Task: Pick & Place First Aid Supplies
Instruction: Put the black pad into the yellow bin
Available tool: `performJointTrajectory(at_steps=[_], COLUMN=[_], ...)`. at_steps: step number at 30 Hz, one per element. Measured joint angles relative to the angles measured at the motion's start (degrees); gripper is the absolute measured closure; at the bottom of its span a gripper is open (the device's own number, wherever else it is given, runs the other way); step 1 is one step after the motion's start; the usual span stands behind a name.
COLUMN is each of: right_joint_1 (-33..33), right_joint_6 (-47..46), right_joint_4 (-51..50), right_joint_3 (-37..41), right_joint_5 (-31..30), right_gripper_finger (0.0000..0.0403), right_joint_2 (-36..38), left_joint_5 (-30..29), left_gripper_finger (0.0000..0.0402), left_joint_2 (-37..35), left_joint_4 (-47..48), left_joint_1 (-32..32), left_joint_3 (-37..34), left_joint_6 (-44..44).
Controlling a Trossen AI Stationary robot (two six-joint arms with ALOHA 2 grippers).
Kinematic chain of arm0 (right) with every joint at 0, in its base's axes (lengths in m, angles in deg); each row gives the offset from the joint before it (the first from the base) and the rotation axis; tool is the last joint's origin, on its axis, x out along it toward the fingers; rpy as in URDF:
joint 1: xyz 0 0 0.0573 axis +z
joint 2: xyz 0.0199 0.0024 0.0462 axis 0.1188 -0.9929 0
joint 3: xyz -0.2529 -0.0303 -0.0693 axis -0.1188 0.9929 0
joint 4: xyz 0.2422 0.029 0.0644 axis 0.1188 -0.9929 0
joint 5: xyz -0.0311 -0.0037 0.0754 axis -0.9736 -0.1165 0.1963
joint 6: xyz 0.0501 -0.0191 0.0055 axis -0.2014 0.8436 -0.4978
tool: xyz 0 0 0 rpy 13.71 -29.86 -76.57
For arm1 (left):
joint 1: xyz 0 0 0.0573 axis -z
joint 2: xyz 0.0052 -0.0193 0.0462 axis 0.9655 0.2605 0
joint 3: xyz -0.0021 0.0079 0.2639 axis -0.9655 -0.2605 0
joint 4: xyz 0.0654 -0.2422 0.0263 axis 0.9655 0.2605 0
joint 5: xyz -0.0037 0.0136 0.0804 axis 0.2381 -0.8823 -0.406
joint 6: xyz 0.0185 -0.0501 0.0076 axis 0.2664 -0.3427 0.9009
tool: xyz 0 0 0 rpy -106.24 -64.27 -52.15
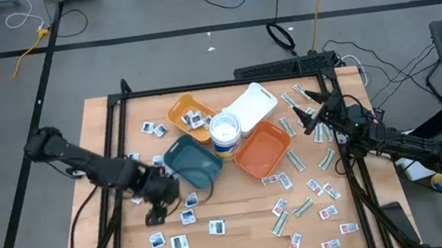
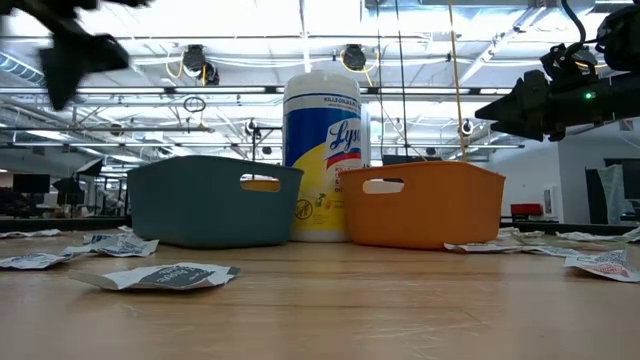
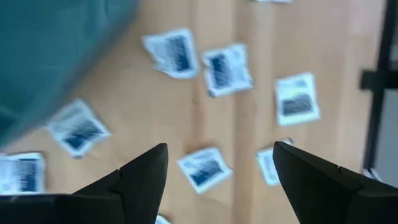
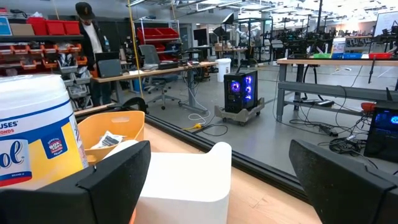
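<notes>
The left hand [image 1: 160, 202] is hanging over the lower left part of the wooden surface [image 1: 239, 199], just below the teal tray [image 1: 193, 163]. Its two fingers [image 3: 143, 174] are spread wide apart and holding nothing. Under it, little white packets with blue marks [image 3: 204, 168] are lying flat on the wood, and more of them [image 1: 216, 227] are sitting near the bottom of the frame.

The right hand [image 1: 316, 118] is waiting at the right side of the frame, up off the surface. Its fingers [image 4: 118, 177] are spread wide too, with nothing between them. Thin green and white strips [image 1: 302, 207] and white packets with red marks [image 1: 329, 212] are lying all around the lower right part of the surface.

In the middle, the white round tub [image 1: 225, 132] is standing between the teal tray and the orange tray [image 1: 263, 150]. A yellow tray [image 1: 190, 113] with a few packets inside and a white tray [image 1: 251, 104] are sitting just above it
</notes>
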Motion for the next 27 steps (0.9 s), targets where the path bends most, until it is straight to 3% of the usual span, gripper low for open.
performJointTrajectory(at_steps=[12,20,27], right_joint_1=[0.01,0.01,0.01], right_joint_6=[-0.01,0.01,0.01], right_joint_4=[0.00,0.00,0.00], right_joint_3=[0.01,-0.01,-0.01], right_joint_5=[-0.01,0.01,0.00], right_gripper_finger=[0.0026,0.0026,0.0026], right_joint_2=[-0.01,0.01,-0.01], left_joint_5=[-2.19,-0.39,1.53], left_gripper_finger=[0.0105,0.0105,0.0105], left_joint_2=[0.27,4.98,13.23], left_joint_4=[-5.39,-5.97,-5.06], left_joint_1=[16.98,19.31,19.34], left_joint_3=[0.00,0.78,6.90], left_joint_6=[-17.46,-21.27,-18.97])
